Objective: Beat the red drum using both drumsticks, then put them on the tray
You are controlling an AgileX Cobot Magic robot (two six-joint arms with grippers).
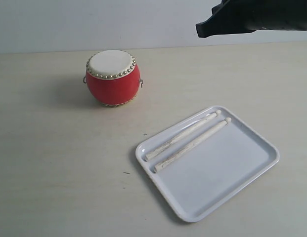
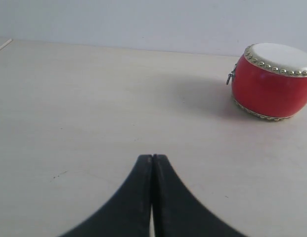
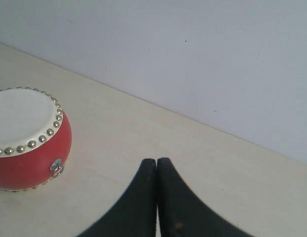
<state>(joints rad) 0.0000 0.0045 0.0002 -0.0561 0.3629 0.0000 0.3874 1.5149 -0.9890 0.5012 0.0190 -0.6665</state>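
Note:
The red drum [image 1: 112,78] stands upright on the pale table at the back left, its cream skin facing up; it also shows in the left wrist view [image 2: 272,81] and the right wrist view [image 3: 27,140]. Both drumsticks [image 1: 180,136] [image 1: 191,144] lie side by side on the white tray [image 1: 252,168] at the front right, knob tips toward the back. My left gripper [image 2: 152,157] is shut and empty, off to the side of the drum. My right gripper [image 3: 156,160] is shut and empty too; in the exterior view its dark tip [image 1: 200,28] shows at the top right, above the table.
The pale wooden table [image 1: 59,163] spreads around the drum and tray. A plain light wall [image 1: 143,22] runs behind its far edge. The left arm does not show in the exterior view.

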